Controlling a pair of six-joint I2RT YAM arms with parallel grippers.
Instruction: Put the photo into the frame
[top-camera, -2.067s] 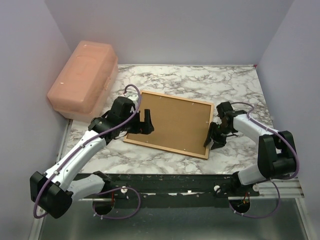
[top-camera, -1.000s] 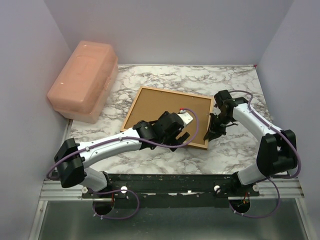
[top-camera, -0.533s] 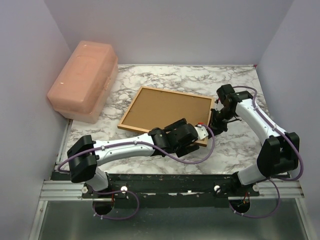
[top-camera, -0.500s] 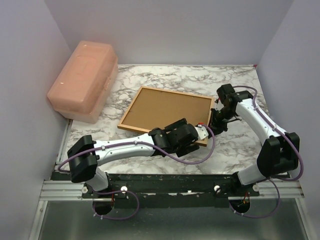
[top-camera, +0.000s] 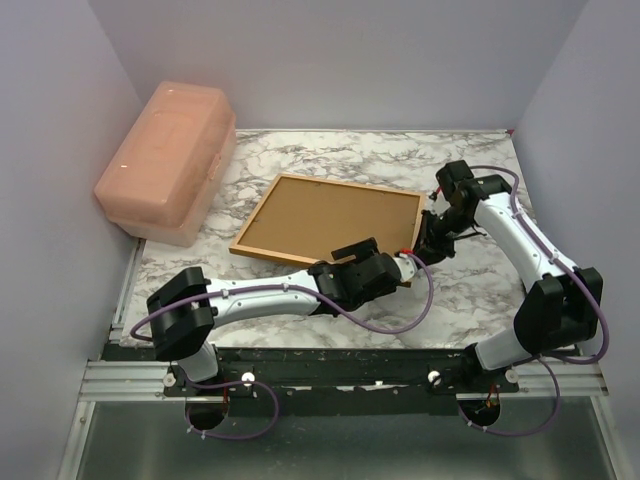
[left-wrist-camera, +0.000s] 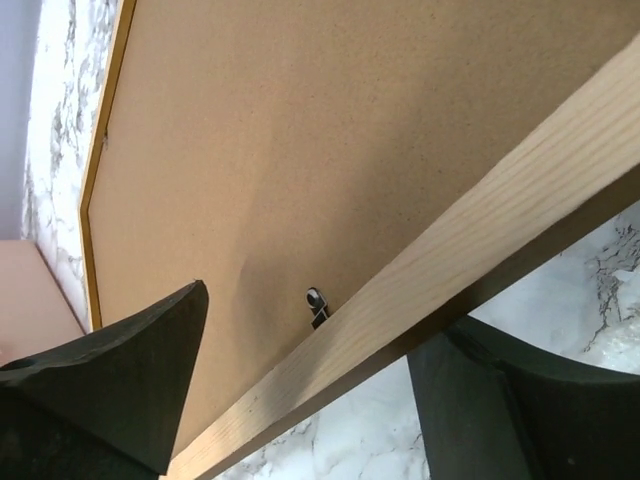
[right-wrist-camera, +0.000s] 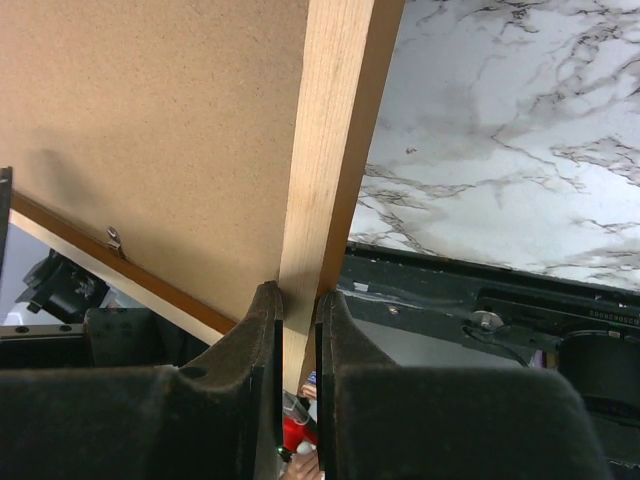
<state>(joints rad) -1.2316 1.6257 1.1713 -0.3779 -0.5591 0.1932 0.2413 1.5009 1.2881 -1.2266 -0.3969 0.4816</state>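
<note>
The frame (top-camera: 350, 186) lies back side up on the marble table, its brown backing board (top-camera: 325, 218) filling it. The photo is out of view. My right gripper (top-camera: 428, 245) is shut on the frame's right-hand wooden bar (right-wrist-camera: 335, 130), one pad on each face, and my right gripper (right-wrist-camera: 298, 320) holds that side off the table. My left gripper (top-camera: 403, 268) reaches across to the frame's near right corner. In the left wrist view my left gripper (left-wrist-camera: 310, 400) is open, its fingers (left-wrist-camera: 110, 380) astride the near bar (left-wrist-camera: 480, 210) with a gap on both sides.
A pink plastic box (top-camera: 165, 160) stands at the back left against the wall. Small metal tabs (left-wrist-camera: 318, 303) hold the backing board to the bar. Walls close in the table (top-camera: 470, 290) on three sides, and the black mounting rail runs along its near edge.
My left arm has swung from the frame's left end across the front to its near right corner. The frame has slid and turned slightly left. The right gripper has taken hold.
</note>
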